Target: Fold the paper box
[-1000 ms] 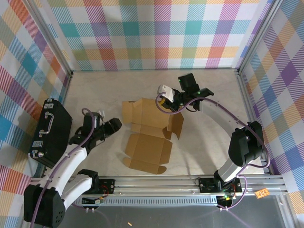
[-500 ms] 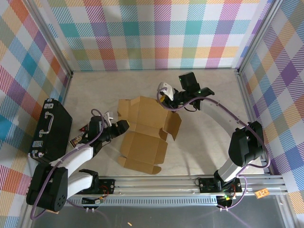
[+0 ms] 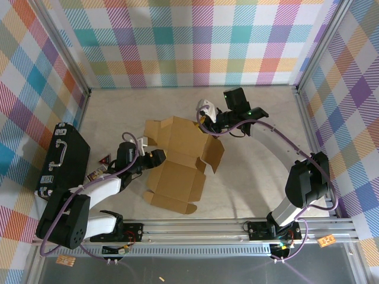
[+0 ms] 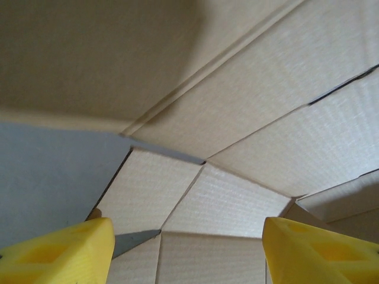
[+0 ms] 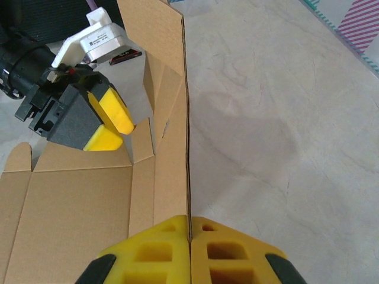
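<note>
Sliding in, the left gripper [image 3: 155, 158] is now open beside the paper box [image 3: 177, 177]; the right gripper [image 3: 204, 122] pinches its far edge for folding.

no readable text; print on the white label [image 5: 100, 40] too small

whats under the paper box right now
Below the raised part of the paper box, a shaded bare patch of table shows. Whatever lies beneath the flat panels is covered by the cardboard.
</note>
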